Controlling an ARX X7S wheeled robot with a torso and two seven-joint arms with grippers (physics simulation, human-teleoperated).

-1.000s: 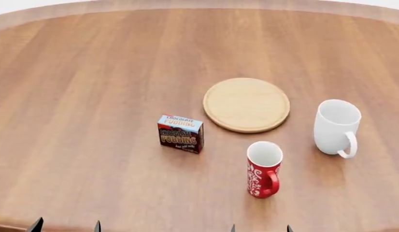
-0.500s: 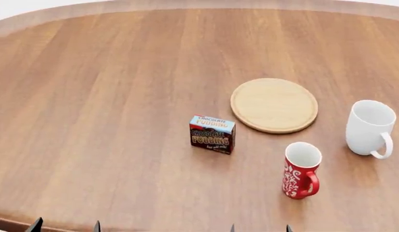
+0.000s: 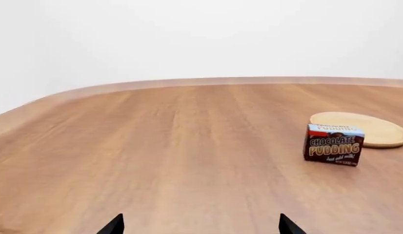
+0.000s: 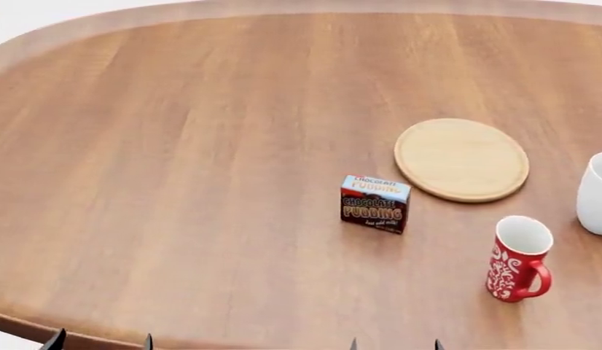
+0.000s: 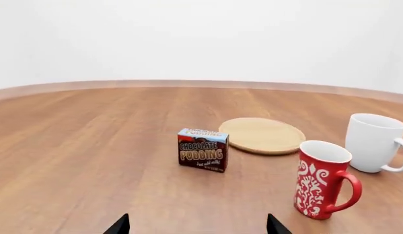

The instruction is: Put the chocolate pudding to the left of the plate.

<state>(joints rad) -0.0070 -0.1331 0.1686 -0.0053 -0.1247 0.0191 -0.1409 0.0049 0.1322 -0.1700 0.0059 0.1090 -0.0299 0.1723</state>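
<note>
Mugs [image 4: 516, 257] right of chocolate pudding [image 4: 374, 203], apart.

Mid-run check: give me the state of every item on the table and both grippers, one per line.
chocolate pudding: upright on the table, near-left of the plate, not touching it, ungripped.
plate: flat, bare.
red mug: upright, looks empty, handle toward the right.
white mug: upright, handle to the right.
left gripper: open, empty, only fingertips showing.
right gripper: open, empty, short of the pudding.
</note>
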